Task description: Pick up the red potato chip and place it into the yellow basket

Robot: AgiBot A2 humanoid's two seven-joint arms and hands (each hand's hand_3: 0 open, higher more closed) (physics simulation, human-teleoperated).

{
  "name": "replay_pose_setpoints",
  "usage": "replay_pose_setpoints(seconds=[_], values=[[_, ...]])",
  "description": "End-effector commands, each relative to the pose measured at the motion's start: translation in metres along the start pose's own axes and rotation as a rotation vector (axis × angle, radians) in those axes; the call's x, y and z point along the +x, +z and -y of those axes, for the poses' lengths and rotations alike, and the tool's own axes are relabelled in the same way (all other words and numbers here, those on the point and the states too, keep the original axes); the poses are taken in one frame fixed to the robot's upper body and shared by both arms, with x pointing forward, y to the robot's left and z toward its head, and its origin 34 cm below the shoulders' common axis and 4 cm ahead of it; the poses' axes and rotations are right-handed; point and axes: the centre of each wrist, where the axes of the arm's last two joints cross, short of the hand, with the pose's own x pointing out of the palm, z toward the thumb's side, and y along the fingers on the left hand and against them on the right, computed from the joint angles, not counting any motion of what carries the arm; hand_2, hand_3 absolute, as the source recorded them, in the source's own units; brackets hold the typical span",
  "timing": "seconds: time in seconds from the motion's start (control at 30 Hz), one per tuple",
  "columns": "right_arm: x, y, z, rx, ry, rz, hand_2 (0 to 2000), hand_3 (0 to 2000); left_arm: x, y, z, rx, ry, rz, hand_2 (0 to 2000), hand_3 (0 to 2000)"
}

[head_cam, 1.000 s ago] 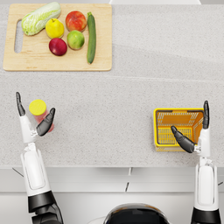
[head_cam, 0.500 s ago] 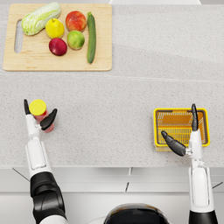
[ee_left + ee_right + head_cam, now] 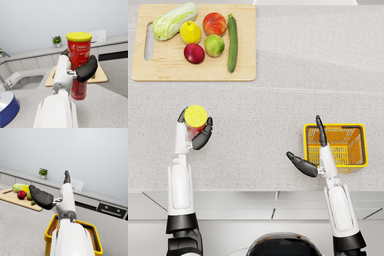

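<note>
The red potato chip can [image 3: 195,129], with its yellow lid, is upright in my left hand [image 3: 200,138], which grips its red body from both sides. In the left wrist view the can [image 3: 78,52] shows between the dark fingers of my left hand [image 3: 85,71], its base seemingly just above the counter. The yellow basket [image 3: 363,146] stands at the right near the front edge. My right hand [image 3: 312,159] hovers at the basket's left rim, fingers spread, holding nothing. In the right wrist view the right hand [image 3: 48,196] is above the basket [image 3: 93,230].
A wooden cutting board [image 3: 244,61] at the back left carries a cabbage, a pear, apples, a lime and a cucumber [image 3: 232,42]. The left wrist view shows a sink [image 3: 27,81] set into the counter and a blue bowl [image 3: 7,107] on the counter. Grey counter lies between can and basket.
My left hand closed on the can and carried it to the right, its lid now looking larger. The right hand shifted left, from over the basket's right side to its left rim.
</note>
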Motion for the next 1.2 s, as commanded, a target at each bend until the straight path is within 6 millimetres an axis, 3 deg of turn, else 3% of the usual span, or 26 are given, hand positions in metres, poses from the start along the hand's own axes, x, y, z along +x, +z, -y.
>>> replay_pose_setpoints(seconds=[0.03,0.23,0.37,0.47,0.57,0.67,0.7,0.73,0.87,0.9,0.93,1.0,1.03,1.07,1.2], values=[[0.029,0.017,0.019,-0.070,0.073,0.050,0,0,0.033,0.076,0.003,0.290,-0.124,-0.019,2000,2000],[0.052,0.021,0.036,-0.079,0.130,0.077,0,0,0.087,0.113,0.009,0.434,-0.314,0.024,2000,2000],[0.069,0.023,0.042,-0.080,0.181,0.092,0,0,0.115,0.126,0.015,0.481,-0.411,0.054,2000,2000],[0.072,0.022,0.047,-0.076,0.182,0.099,0,0,0.129,0.131,0.020,0.499,-0.465,0.067,2000,2000],[0.072,0.027,0.050,-0.090,0.173,0.107,0,0,0.137,0.124,0.024,0.470,-0.501,0.068,2000,2000],[0.070,0.030,0.052,-0.102,0.165,0.113,0,0,0.135,0.122,0.025,0.467,-0.491,0.075,2000,2000],[0.069,0.030,0.053,-0.099,0.171,0.114,1361,327,0.133,0.121,0.025,0.459,-0.482,0.075,2000,2000],[0.071,0.022,0.047,-0.076,0.257,0.106,2000,653,0.132,0.119,0.025,0.457,-0.473,0.077,2000,2000],[0.071,0.031,0.053,-0.112,0.334,0.102,2000,1960,0.130,0.121,0.024,0.471,-0.460,0.088,2000,2000],[0.071,0.031,0.053,-0.108,0.296,0.106,2000,2000,0.129,0.119,0.026,0.466,-0.457,0.087,639,1673],[0.071,0.033,0.053,-0.114,0.272,0.110,2000,2000,0.124,0.119,0.026,0.462,-0.400,0.096,0,1347],[0.069,0.033,0.054,-0.117,0.239,0.112,2000,2000,0.121,0.119,0.032,0.462,-0.350,0.105,0,693],[0.062,0.031,0.056,-0.154,0.536,-0.281,2000,2000,0.118,0.121,0.036,0.471,-0.331,0.107,0,367],[0.058,0.038,0.059,-0.156,0.281,0.027,2000,2000,0.109,0.124,0.041,0.486,-0.292,0.105,0,40],[-0.008,0.052,0.066,-0.205,0.063,0.034,2000,2000,0.049,0.127,0.065,0.522,-0.070,0.059,0,0]])
